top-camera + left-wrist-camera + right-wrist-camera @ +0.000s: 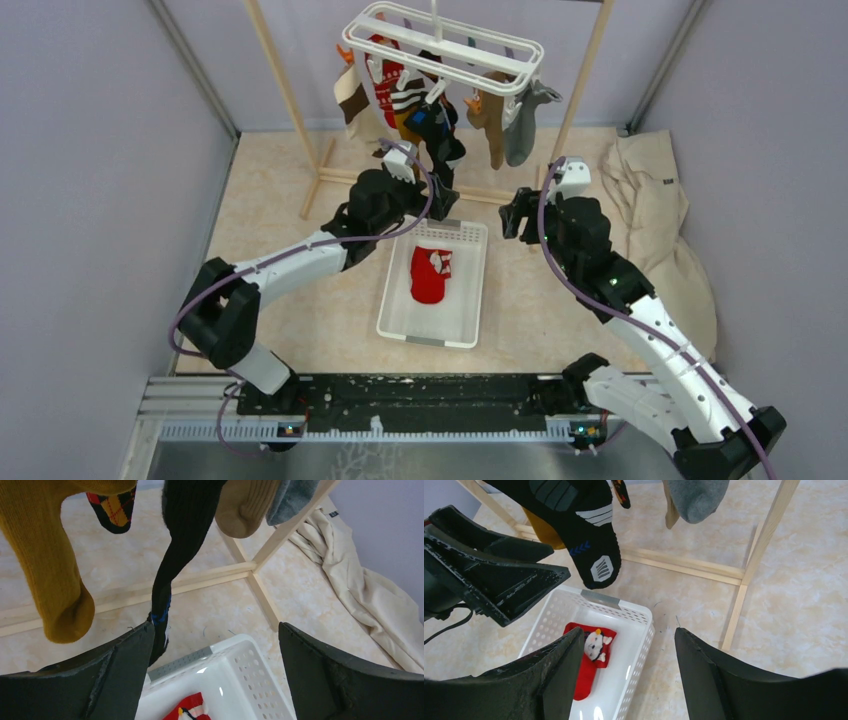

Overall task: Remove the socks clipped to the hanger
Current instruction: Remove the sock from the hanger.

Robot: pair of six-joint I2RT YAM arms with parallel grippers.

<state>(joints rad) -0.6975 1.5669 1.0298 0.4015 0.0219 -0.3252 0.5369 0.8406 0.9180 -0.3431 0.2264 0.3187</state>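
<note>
White plastic hanger [440, 45] appears only in the top view, high above and beyond both grippers, with socks [495, 125] clipped under it; the left wrist view alone shows the black sock [182, 540] dangling between the wide-apart fingers of the left gripper [214, 627], its toe at the left-hand finger's edge, a mustard sock [55, 580] further left; the right gripper [629, 630], fingers likewise spread and holding nothing, looks down on the white basket [639, 655] well below it to the left, where a red sock [591, 655] lies; a grey sock [696, 497] hangs above.
</note>
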